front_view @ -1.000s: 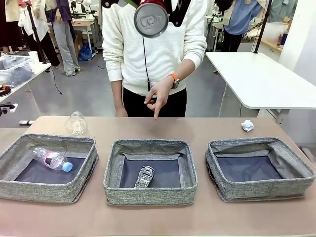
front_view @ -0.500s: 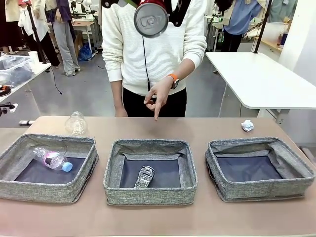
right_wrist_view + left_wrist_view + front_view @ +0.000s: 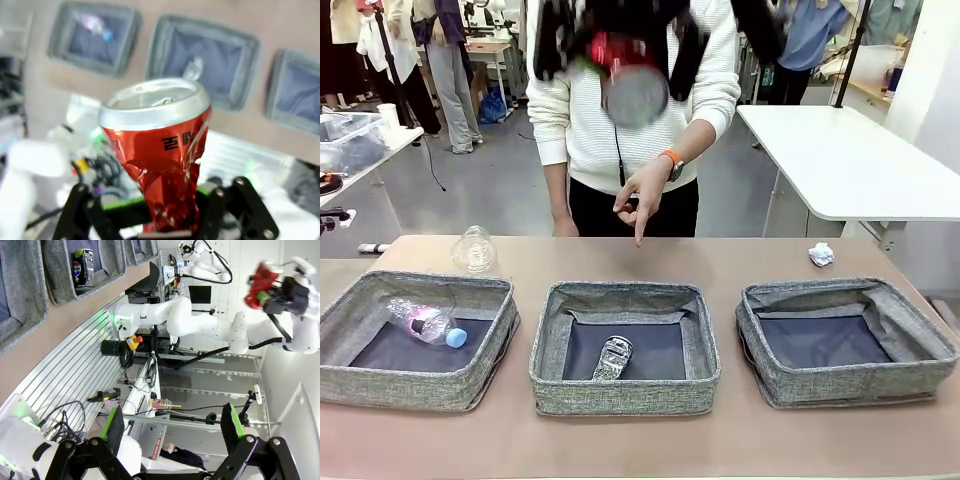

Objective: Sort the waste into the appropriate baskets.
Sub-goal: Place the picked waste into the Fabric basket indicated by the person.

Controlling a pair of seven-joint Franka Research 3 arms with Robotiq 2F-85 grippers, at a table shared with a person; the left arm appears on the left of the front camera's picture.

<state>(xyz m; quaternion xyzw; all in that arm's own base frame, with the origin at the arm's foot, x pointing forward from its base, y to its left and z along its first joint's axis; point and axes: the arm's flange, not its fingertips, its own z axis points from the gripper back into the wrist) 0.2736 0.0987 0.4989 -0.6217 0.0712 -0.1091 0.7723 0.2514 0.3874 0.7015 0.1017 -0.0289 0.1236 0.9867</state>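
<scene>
in the middle basket lies the crushed black-silver can.

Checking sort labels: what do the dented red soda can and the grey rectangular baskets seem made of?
Dented red soda can: likely thin aluminium, glossy; silver rim, sharp creases where it is squeezed. Grey rectangular baskets: probably woven fabric, matte; visible weave, slumping soft sides.

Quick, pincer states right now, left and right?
Left pincer: open, holding nothing.
Right pincer: shut on the red soda can.
</scene>
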